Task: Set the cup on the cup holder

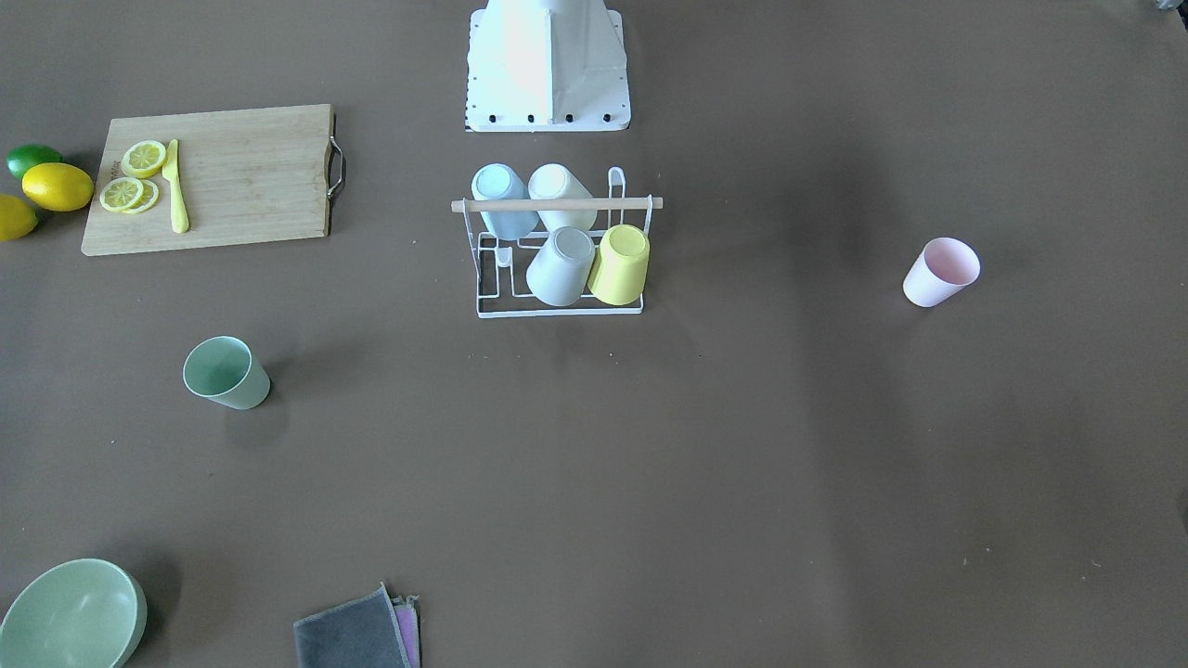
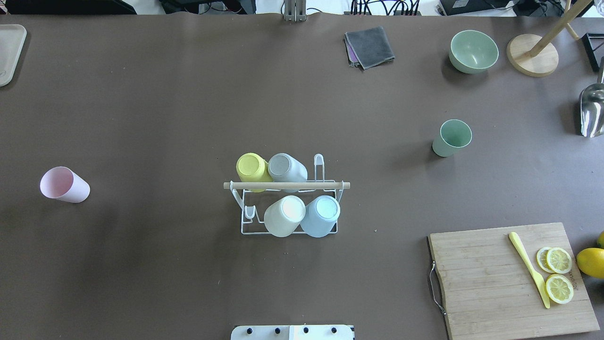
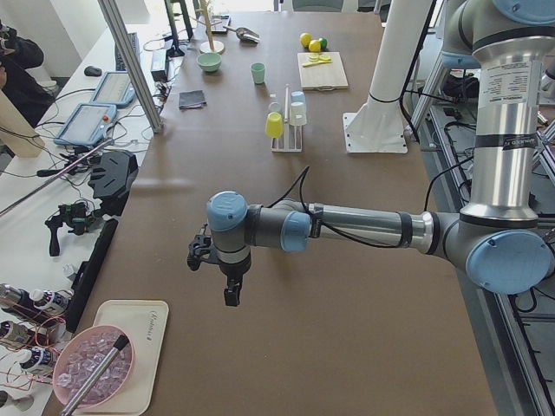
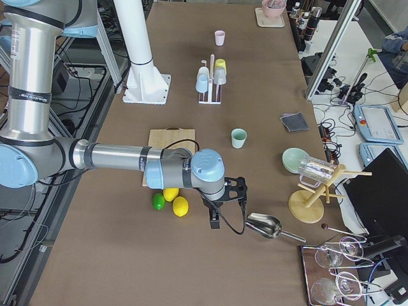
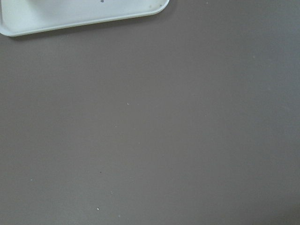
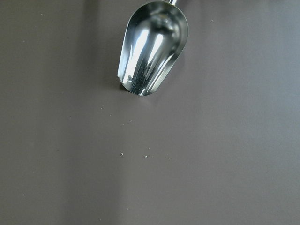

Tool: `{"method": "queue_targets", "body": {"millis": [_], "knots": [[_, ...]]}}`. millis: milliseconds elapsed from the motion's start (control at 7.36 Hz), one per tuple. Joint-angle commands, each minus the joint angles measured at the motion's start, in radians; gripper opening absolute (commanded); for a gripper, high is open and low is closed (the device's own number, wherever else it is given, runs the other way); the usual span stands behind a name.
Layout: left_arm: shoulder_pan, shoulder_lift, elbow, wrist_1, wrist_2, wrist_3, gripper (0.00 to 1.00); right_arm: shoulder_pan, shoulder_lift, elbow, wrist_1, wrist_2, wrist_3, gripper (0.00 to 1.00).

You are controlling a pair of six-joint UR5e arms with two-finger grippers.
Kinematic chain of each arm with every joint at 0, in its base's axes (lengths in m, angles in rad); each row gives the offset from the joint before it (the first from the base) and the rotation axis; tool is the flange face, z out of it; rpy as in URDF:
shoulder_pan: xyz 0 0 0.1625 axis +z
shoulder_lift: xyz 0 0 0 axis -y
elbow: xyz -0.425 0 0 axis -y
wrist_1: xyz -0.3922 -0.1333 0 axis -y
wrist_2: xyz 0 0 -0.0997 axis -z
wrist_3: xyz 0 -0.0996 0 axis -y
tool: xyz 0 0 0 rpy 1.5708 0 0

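Note:
The cup holder (image 2: 288, 185), a white wire rack with a wooden rod, stands mid-table and carries several upturned cups: yellow, grey, white and blue; it also shows in the front view (image 1: 557, 205). A pink cup (image 2: 64, 184) stands alone on my left side. A green cup (image 2: 451, 137) stands alone on my right side. My left gripper (image 3: 231, 297) hangs over bare table far from the rack, near the table's left end. My right gripper (image 4: 215, 222) hangs near the right end, beside a metal scoop. Whether either gripper is open or shut cannot be told. Neither holds anything that shows.
A wooden cutting board (image 2: 509, 278) with lemon slices and a yellow knife lies at near right, lemons beside it. A green bowl (image 2: 473, 51), folded cloth (image 2: 369, 46), wooden stand (image 2: 533, 54) and metal scoop (image 6: 152, 47) are far right. A white tray (image 5: 79, 14) lies at the left end.

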Motion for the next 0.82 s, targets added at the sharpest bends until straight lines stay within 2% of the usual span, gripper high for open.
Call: {"method": "queue_targets", "body": {"millis": [0, 272, 408, 680], "knots": [[0.0, 0.002, 0.008, -0.004, -0.003, 0.002, 0.98, -0.045, 0.025, 0.01, -0.008, -0.001, -0.004, 1.0], [0.005, -0.03, 0.013, 0.001, 0.005, 0.002, 0.98, -0.095, 0.044, 0.065, -0.01, 0.007, -0.004, 1.0], [0.018, -0.08, 0.031, 0.011, 0.008, 0.002, 0.98, -0.12, 0.074, 0.076, -0.043, 0.005, -0.003, 1.0], [0.066, -0.134, 0.069, 0.013, 0.007, 0.002, 0.98, -0.238, 0.251, 0.08, -0.278, -0.013, -0.003, 1.0]]}}
